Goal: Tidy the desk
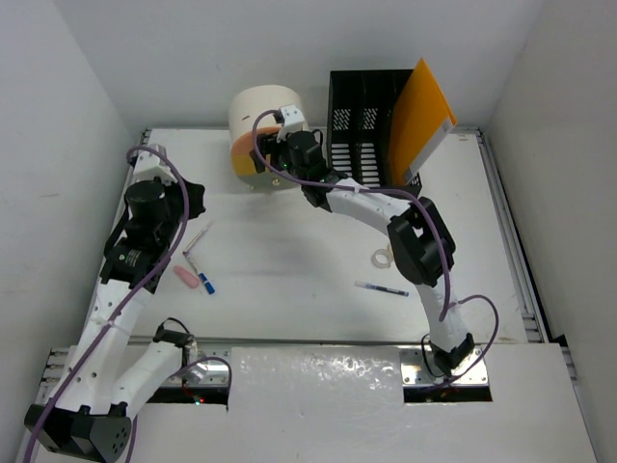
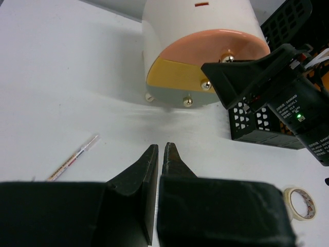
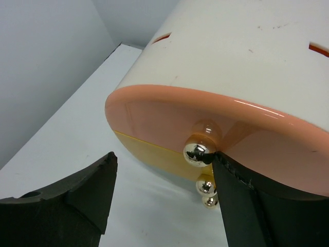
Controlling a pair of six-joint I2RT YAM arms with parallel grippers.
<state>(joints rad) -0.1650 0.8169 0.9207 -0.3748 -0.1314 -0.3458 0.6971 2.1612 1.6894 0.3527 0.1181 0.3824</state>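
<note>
The desk point(image 1: 289, 265) spreads beneath the right gripper point(image 3: 163, 162) — jaws apart beside a knob point(image 3: 199, 150).

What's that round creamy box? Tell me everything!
The box is a rounded, glossy cream shell with slots on top. Its front stacks pink, yellow and grey drawers with gold ball knobs. It stands far back on the desk beside a black rack. A finger of the open right gripper touches the pink drawer's knob.

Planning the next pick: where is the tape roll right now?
Top view: the tape roll lies right of centre on the desk, just beyond a pen.
</note>
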